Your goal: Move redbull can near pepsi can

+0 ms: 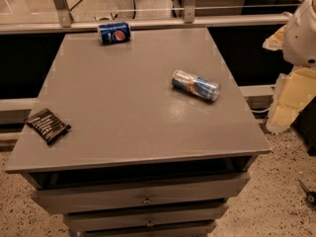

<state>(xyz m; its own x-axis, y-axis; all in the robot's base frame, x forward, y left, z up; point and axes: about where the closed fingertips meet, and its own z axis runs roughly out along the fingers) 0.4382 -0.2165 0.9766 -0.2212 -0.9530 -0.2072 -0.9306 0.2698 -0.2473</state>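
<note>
While the redbull can (195,85) is lying on its side right of the middle of the gray table (123,98), the pepsi can (114,33) is lying on its side at the table's far edge, well apart from it. A black packet (48,125) is resting near the table's front left corner, and drawers (146,200) are showing beneath its top. Only a white robot part (302,31) is showing beyond the table's right side; it is the gripper, partly in view, open and holding nothing.

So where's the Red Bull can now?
In the camera view, the redbull can lies on its side on the grey table, right of centre, apart from the pepsi can at the far edge. The gripper is partly in view at the right edge.
</note>
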